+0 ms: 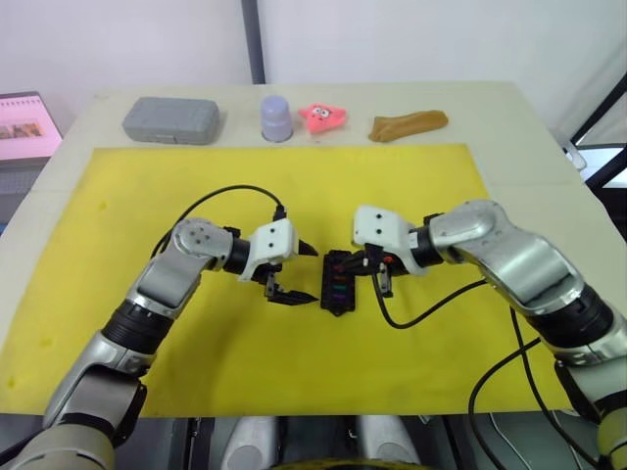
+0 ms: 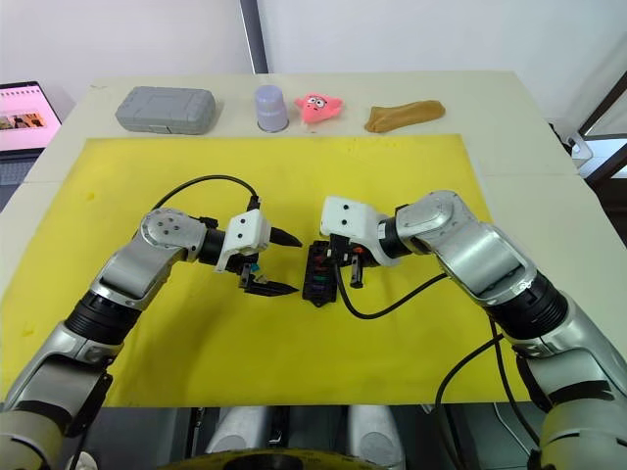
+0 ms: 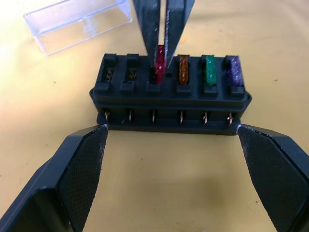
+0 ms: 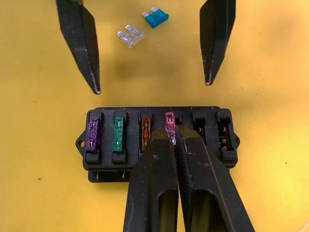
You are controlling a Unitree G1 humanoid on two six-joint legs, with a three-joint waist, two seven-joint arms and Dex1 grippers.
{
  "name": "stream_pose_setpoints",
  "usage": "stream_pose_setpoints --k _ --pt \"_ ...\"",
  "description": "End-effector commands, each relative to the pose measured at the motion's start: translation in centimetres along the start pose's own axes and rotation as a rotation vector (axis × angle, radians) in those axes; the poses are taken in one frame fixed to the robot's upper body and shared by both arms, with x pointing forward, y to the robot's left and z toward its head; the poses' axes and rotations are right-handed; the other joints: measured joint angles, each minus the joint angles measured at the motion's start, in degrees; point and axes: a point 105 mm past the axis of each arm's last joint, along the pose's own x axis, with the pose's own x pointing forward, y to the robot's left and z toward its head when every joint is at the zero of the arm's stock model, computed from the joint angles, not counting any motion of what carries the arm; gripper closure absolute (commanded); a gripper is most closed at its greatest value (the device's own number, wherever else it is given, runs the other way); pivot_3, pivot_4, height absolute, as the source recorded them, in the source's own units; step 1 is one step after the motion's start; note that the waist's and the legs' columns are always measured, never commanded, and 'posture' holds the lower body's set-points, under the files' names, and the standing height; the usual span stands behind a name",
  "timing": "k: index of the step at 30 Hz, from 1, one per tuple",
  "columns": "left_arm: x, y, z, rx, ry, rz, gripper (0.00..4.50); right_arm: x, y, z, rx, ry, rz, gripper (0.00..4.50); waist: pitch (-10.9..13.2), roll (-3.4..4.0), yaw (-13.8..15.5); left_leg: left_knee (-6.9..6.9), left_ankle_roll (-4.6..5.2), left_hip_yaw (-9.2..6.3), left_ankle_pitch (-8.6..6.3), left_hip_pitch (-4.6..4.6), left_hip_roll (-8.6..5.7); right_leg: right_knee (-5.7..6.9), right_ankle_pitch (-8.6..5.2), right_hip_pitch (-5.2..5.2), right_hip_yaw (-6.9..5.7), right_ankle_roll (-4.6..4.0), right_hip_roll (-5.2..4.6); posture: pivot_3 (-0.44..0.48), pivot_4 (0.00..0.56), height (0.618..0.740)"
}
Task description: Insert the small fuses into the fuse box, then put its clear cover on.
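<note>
A red blade fuse (image 4: 170, 126), clamped in the right tool (image 4: 173, 137), should be pressed straight down into the black slotted fuse box (image 4: 157, 139); the left tool (image 3: 171, 145) is held apart.

1. Black fuse box (image 4: 159, 137) on a yellow mat (image 1: 294, 196).
2. In its slots: purple fuse (image 4: 93, 134), green fuse (image 4: 119, 135), amber fuse (image 4: 145, 133), red fuse (image 4: 170, 124).
3. Loose on the mat: teal fuse (image 4: 155, 18), pale clear fuse (image 4: 131, 36).
4. Transparent clear cover (image 3: 79, 23).
5. Grey case (image 1: 170, 119), lilac cup (image 1: 276, 117), pink toy (image 1: 321, 117).
</note>
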Motion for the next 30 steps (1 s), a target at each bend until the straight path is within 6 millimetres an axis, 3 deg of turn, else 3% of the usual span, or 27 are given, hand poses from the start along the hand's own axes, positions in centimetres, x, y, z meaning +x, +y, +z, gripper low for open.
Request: stream_pose_setpoints --k 1,30 --pt "-0.18 0.04 0.97 0.033 -0.021 0.001 0.03 -1.27 -0.34 1.55 -0.037 -0.045 -0.030 4.50 0.0 0.00 0.0 0.00 0.00 0.00 0.00 0.00 0.00 0.00 0.00 0.00 0.00 0.00 0.00 0.000 0.150 0.740" --pt "-0.04 -0.12 1.08 0.035 -0.025 -0.008 0.03 -0.57 -0.21 0.78 -0.019 -0.045 -0.037 4.50 0.0 0.00 0.0 0.05 0.03 0.00 -0.01 0.00 -0.01 0.06 0.00 0.00 0.00 0.00 0.00 0.000 0.150 0.740"
